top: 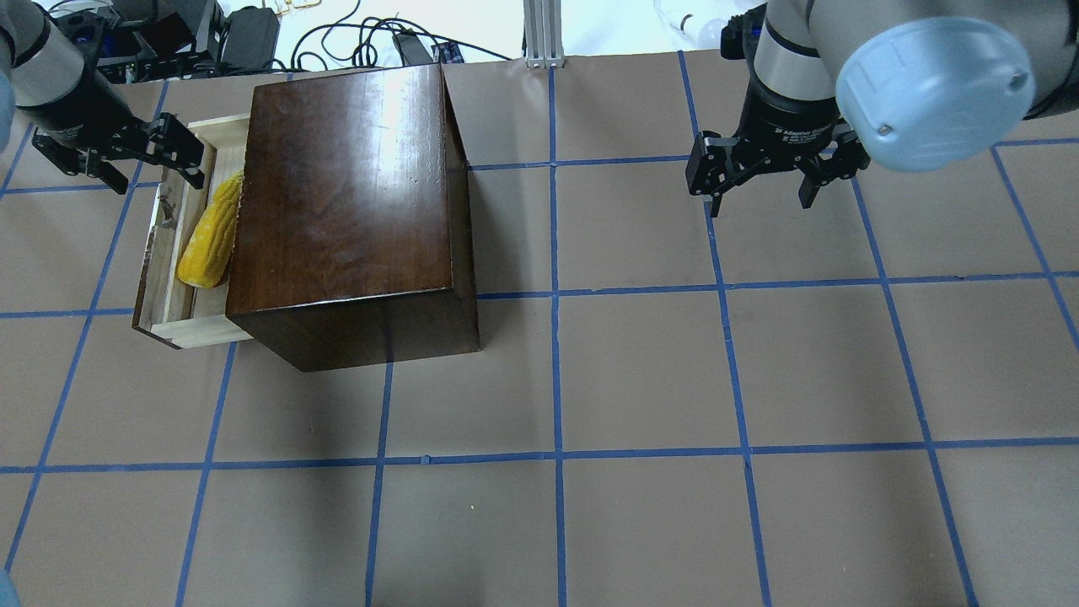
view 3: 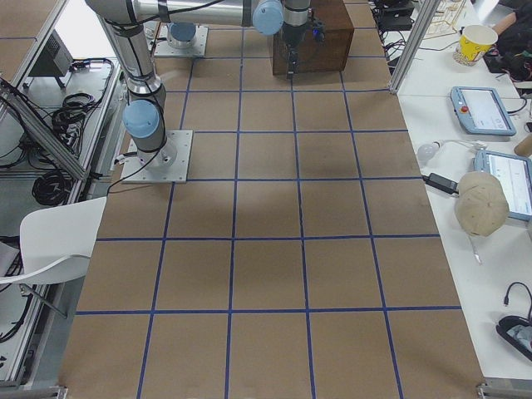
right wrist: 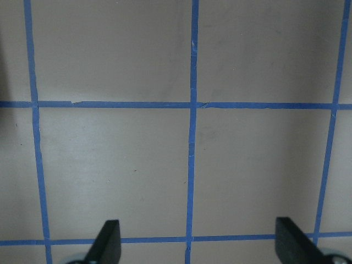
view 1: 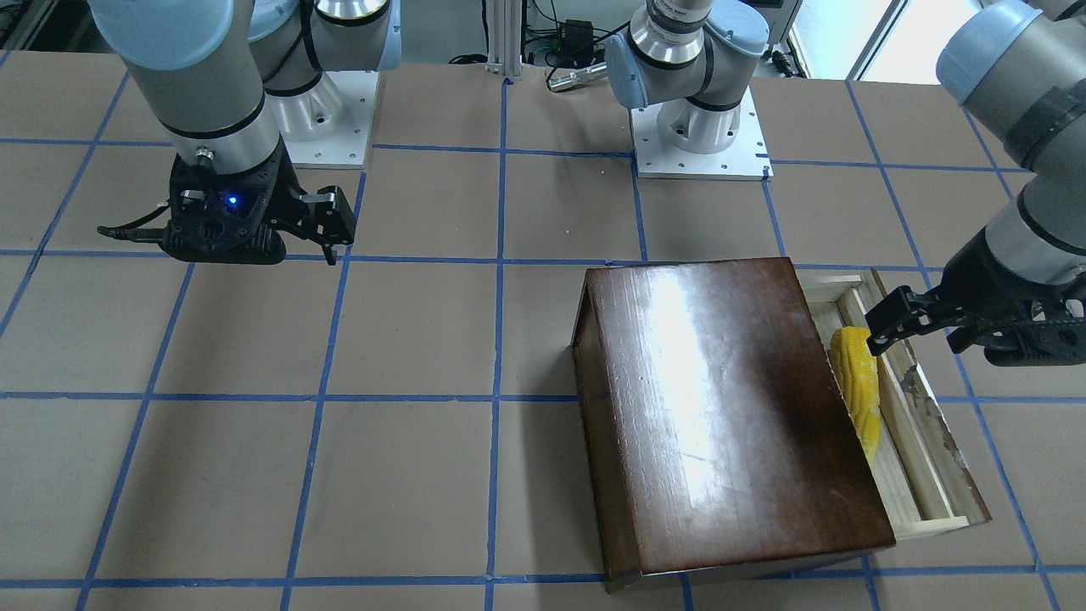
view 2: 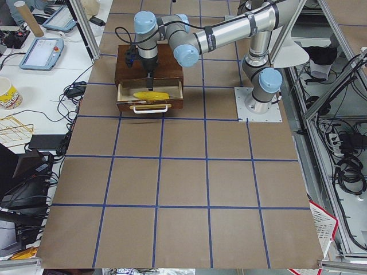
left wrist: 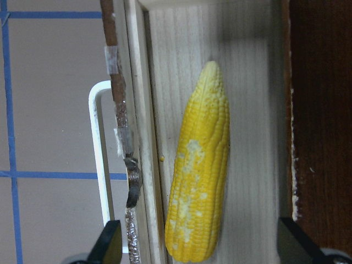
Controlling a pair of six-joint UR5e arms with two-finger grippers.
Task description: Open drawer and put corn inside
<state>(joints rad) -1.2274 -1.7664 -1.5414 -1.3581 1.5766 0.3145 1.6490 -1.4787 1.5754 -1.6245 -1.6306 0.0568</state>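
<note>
Both grippers: left gripper (top: pixel 157 184) and right gripper (top: pixel 759 205) spread wide, nothing held.
Left: hangs over the drawer (left wrist: pixel 144 110), fingers straddling the corn (left wrist: pixel 201 176); reads as a finished release.
Corn: flat on the drawer floor, lengthwise so it fits.
Drawer: partly out of the box (top: pixel 346 185); how far, hard to gauge.
Right: over bare table, well apart, likely parked clear.

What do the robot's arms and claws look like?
The left arm and right arm are silver-grey tubes with pale blue joint caps and black bands. The left claw and right claw are black, two-fingered; white lettering rings the right wrist.
</note>
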